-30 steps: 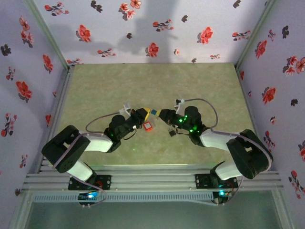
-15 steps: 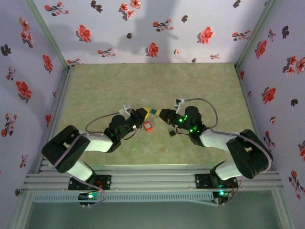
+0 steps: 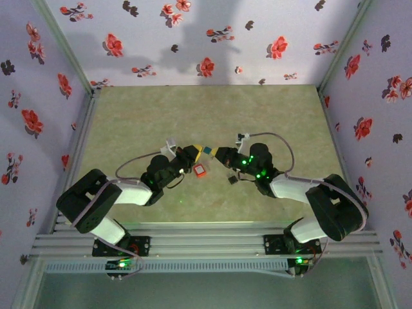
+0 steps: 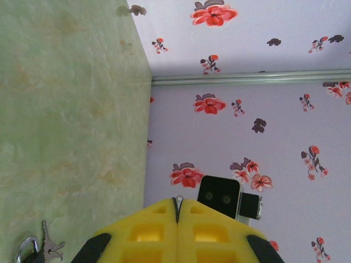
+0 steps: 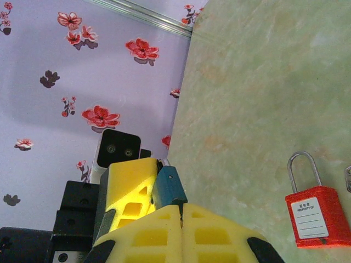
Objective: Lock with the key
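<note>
**A:** status? where's the lock

**B:** near to far. Key bunch (image 4: 48, 245) on its ring lies on the table (image 3: 161, 116), below the R tool, nothing on it. Lock (image 3: 199, 170) is flat on the table, label up, about mid-width, just nearer than both tool tips and touching neither. Both shackle legs go into the body, can't tell if latched.

**A:** tools?

**B:** L tool pads are fully together w/ a thin metal sliver at the seam, can't tell what it is. R tool (image 5: 181, 208) is pinched narrow too. Blue piece (image 5: 169, 185) sits right at its tips, butted against the L tool's yellow finger. Prob the key head. Can't tell which tool actually has it.

**A:** why tip-to-tip over the lock?

**B:** my read: mid-air handover or regrip. One tool needs the key by the head so the blade sticks out for the keyhole. Lock lying free = nobody bracing it yet, so it'll likely skate on insertion unless the other tool pins it.

**A:** beyond that?

**B:** table runs on to the far floral wall (image 3: 212, 38).
</note>
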Robot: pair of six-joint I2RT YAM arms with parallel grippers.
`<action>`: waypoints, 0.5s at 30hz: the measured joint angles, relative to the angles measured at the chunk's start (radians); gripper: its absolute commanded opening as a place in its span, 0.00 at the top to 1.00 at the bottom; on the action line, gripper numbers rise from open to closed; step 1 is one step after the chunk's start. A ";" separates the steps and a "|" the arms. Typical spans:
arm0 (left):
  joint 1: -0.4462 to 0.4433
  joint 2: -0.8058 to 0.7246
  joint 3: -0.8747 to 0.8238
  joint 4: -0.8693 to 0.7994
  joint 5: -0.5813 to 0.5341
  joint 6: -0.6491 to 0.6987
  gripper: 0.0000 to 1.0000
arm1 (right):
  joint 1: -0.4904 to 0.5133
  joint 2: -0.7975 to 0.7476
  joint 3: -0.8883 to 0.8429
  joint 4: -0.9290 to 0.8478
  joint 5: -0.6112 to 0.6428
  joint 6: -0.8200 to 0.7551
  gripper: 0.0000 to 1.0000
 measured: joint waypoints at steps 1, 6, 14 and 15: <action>0.000 0.000 0.000 0.000 -0.002 0.000 1.00 | 0.000 0.000 0.000 0.000 0.000 0.000 1.00; 0.000 0.000 0.000 0.000 -0.005 0.000 1.00 | 0.000 0.000 0.000 0.000 0.000 0.000 1.00; -0.002 0.000 0.000 0.001 -0.014 0.000 1.00 | 0.000 0.000 0.000 0.000 0.000 0.000 1.00; -0.002 0.000 0.000 0.001 -0.017 0.000 1.00 | 0.000 0.000 0.000 0.000 0.000 0.000 1.00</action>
